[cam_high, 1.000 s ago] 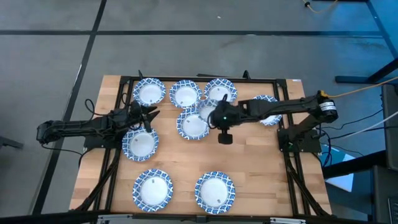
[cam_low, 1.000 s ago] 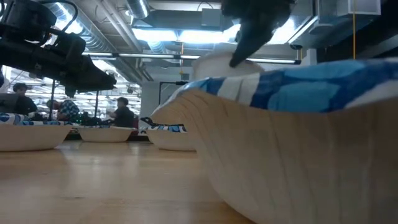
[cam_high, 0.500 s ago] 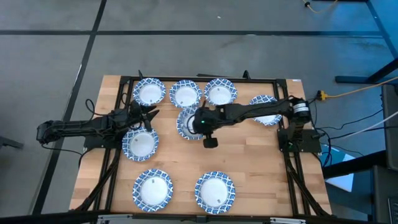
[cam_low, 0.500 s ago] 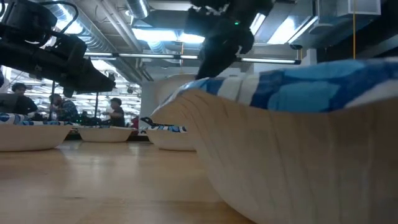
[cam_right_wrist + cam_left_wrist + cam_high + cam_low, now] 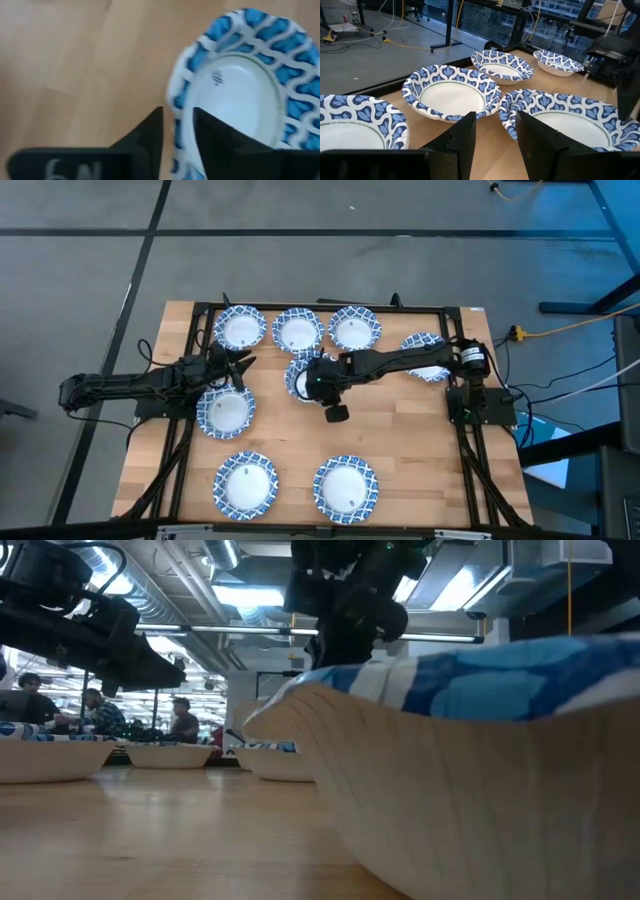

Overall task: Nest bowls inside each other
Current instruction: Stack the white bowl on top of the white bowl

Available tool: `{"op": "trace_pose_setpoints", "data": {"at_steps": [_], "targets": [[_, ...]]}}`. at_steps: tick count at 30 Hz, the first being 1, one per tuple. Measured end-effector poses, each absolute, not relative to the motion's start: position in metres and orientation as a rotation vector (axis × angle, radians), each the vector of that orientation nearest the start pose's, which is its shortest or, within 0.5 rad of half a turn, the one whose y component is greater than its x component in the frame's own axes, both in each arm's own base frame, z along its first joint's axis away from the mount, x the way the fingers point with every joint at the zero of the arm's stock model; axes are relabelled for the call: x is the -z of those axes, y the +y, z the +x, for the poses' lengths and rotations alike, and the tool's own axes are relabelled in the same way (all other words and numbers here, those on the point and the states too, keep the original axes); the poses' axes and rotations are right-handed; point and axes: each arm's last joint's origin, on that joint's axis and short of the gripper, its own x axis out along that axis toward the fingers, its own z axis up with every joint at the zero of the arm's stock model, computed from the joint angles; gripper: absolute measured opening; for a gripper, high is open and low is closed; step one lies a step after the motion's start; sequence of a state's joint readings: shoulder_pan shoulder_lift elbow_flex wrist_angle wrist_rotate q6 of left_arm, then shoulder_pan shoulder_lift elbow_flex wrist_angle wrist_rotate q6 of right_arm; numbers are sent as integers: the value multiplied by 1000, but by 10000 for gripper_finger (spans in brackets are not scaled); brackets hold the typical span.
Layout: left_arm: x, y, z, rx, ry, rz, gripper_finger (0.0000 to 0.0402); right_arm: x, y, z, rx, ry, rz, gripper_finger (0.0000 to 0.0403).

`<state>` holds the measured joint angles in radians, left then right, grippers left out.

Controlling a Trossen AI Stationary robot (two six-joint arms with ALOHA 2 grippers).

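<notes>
Blue-and-white patterned bowls stand on the wooden table. Three sit in a far row (image 5: 240, 328), (image 5: 298, 332), (image 5: 354, 328), and one (image 5: 425, 352) lies partly under my right arm. One (image 5: 226, 412) is at the left and two (image 5: 245, 485), (image 5: 346, 488) are near the front edge. My right gripper (image 5: 312, 380) is opening at a bowl (image 5: 235, 95) at the table's centre. Whether another bowl lies beneath it, I cannot tell. My left gripper (image 5: 243, 365) hovers open beside the left bowl, touching nothing. My right gripper is letting go of the centre bowl's patterned rim (image 5: 176, 131), on the edge toward the table's near side. One finger (image 5: 200, 130) is inside the bowl and one (image 5: 152, 130) outside, coming from above. Whether the bowl rests on anything is hidden by the gripper.
A black frame (image 5: 330, 308) borders the table's far edge and sides. Bare wood (image 5: 400, 430) lies between the centre and the near bowls. In the low view a bowl (image 5: 480, 760) stands close to the camera, and people show in the room far behind.
My right gripper has carried its bowl toward the table's left, from between the far row and the centre bowl to over the centre bowl's place. The arm has stretched out farther across the table. My left arm kept still.
</notes>
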<state>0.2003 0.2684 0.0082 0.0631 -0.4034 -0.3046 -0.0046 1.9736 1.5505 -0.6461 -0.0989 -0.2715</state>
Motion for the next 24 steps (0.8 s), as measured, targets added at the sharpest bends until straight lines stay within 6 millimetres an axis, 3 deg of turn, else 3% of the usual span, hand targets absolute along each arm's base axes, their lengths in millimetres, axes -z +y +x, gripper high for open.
{"op": "trace_pose_setpoints", "data": {"at_steps": [5,10,17,21,24], "targets": [[-150,33,106,-627,106,-274,133,-218,-1,418,-169,1065,-223,183],[-150,33,106,-627,106,-274,133,-238,-7,421,-116,1064,-242,218],[-150,33,106,-627,106,-274,133,-278,-30,413,-61,1022,-222,229],[-150,33,106,-628,106,-274,133,-301,-46,398,-13,982,-204,225],[-150,33,106,-629,106,-273,133,-307,-64,385,25,1023,-174,224]]}}
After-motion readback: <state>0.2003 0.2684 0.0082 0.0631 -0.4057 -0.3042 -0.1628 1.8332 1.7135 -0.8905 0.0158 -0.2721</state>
